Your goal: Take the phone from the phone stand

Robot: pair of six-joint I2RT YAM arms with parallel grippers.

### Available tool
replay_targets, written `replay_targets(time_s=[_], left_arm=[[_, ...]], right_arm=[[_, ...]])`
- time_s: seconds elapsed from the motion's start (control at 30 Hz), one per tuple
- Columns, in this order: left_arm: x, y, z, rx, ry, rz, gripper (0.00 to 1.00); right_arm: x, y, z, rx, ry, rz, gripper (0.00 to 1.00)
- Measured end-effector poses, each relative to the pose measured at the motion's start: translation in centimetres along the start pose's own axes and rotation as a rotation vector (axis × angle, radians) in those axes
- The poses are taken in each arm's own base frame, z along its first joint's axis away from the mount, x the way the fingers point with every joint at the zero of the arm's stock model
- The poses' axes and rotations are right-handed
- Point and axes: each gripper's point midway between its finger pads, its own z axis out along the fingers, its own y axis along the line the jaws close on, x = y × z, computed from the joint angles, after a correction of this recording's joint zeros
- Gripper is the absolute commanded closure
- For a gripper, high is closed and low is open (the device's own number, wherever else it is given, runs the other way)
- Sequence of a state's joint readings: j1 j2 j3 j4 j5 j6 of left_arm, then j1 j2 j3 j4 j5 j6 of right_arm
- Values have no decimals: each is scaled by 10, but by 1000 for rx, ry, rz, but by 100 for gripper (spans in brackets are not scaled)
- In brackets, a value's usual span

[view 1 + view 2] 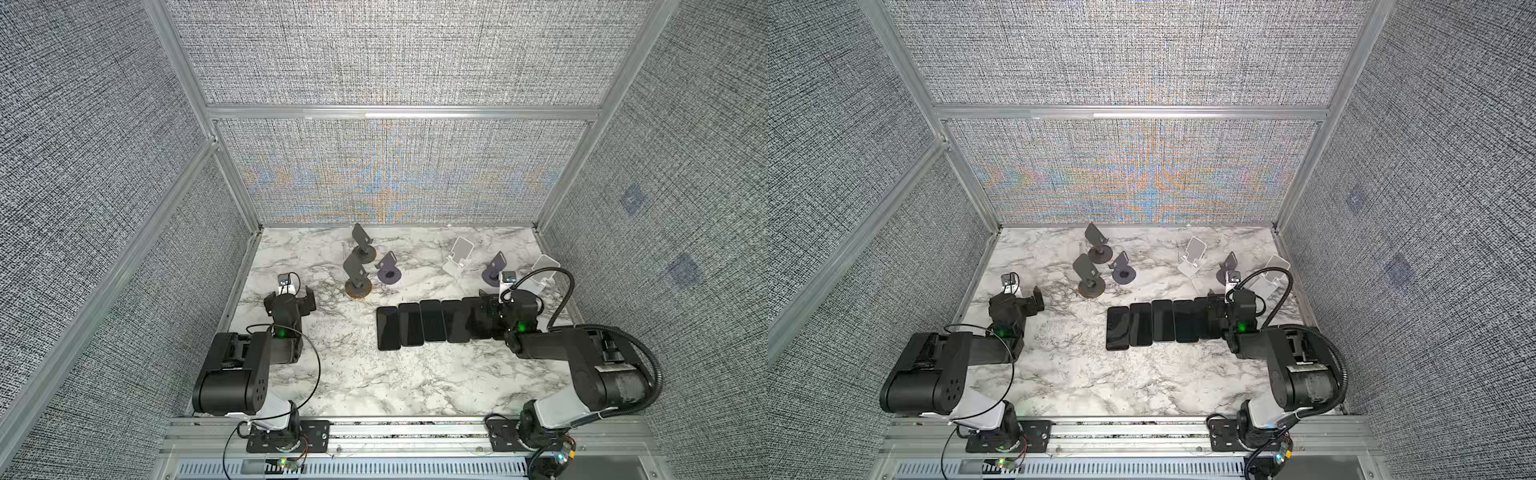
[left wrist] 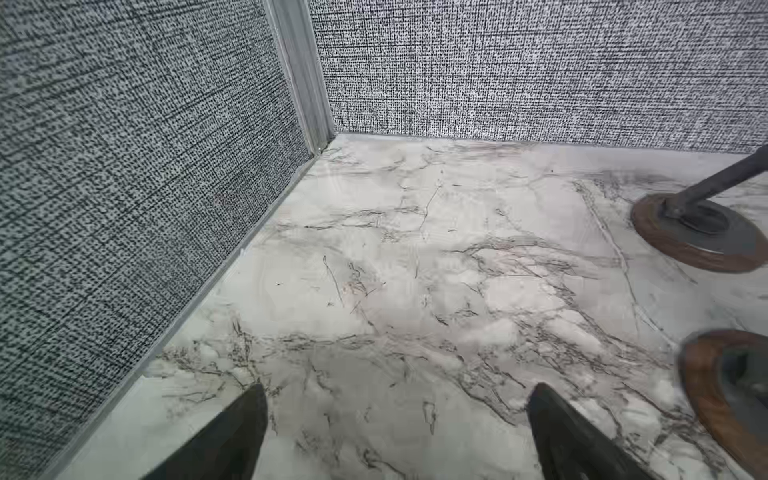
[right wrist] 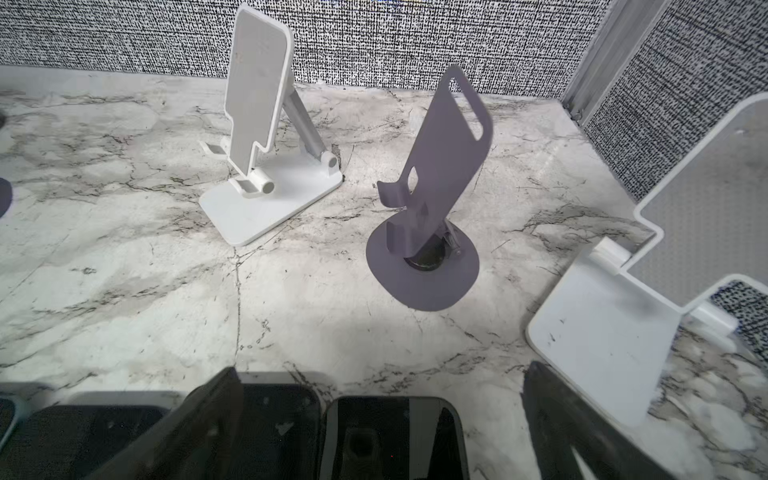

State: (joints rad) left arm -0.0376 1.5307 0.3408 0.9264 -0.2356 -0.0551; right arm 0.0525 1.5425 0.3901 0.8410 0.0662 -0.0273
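Several black phones (image 1: 432, 322) (image 1: 1152, 322) lie flat, side by side, in a row on the marble table (image 1: 365, 374). Every phone stand in view is bare: two dark grey ones (image 1: 360, 242) (image 1: 356, 275), two purple ones (image 1: 388, 269) (image 3: 440, 178) and two white ones (image 1: 459, 255) (image 3: 615, 324). My right gripper (image 1: 511, 301) (image 1: 1235, 301) (image 3: 382, 374) hovers open over the right end of the row, with one phone (image 3: 395, 436) lying below, between its fingers. My left gripper (image 1: 289, 297) (image 1: 1016, 299) (image 2: 399, 390) is open over bare marble near the left wall, holding nothing.
Grey fabric walls with metal rails close in the table at the back (image 1: 399, 174) and on both sides. The dark stands' round bases (image 2: 698, 232) (image 2: 727, 386) sit to one side of the left gripper. A white stand (image 3: 266, 137) stands toward the back wall.
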Motion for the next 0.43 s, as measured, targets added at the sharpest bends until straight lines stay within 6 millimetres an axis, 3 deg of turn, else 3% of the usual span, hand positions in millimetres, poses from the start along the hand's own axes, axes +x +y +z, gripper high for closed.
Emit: replay_targets(time_s=[0.43], left_arm=[[-4, 0, 0, 2, -15, -2, 2]], right_arm=[[1, 0, 1, 0, 2, 1, 1]])
